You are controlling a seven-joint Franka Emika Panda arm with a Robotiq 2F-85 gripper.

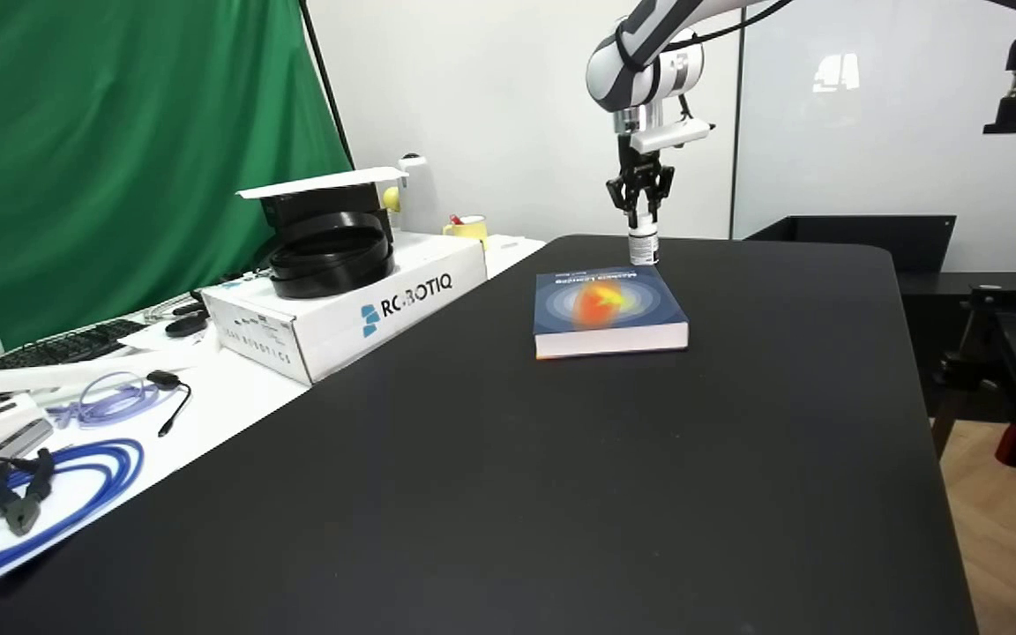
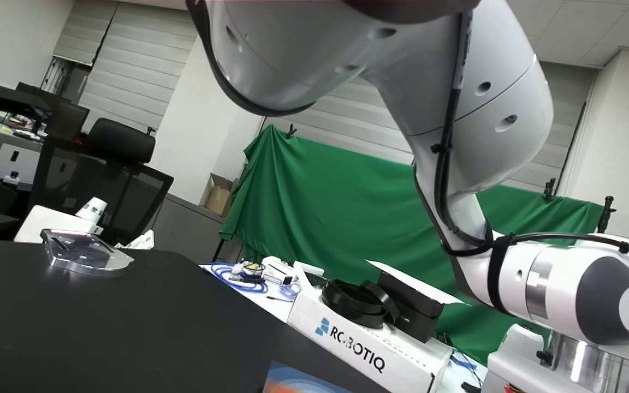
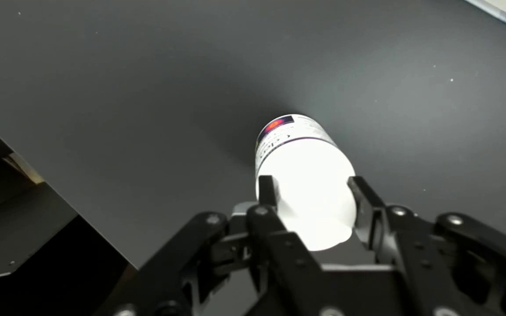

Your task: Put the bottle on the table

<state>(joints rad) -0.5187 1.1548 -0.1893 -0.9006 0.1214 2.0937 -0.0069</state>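
Note:
The bottle (image 1: 644, 244) is small, white and upright at the far end of the black table (image 1: 631, 467), behind the book. In the wrist view the bottle (image 3: 310, 175) shows its bright white cap toward the camera and its label beyond. My gripper (image 1: 643, 214) points down from above. In the wrist view the gripper (image 3: 312, 188) has one finger on each side of the cap, shut on it. The bottle's base is at or very near the table top; I cannot tell whether it touches. In an exterior view the table (image 2: 101, 327) shows, but gripper and bottle are out of view.
A thick blue book (image 1: 609, 304) lies just in front of the bottle. A white Robotiq box (image 1: 358, 300) with black rings stands on the side bench. A clear plastic piece (image 2: 85, 254) lies near a table edge. The table edge (image 3: 59, 193) shows left in the wrist view.

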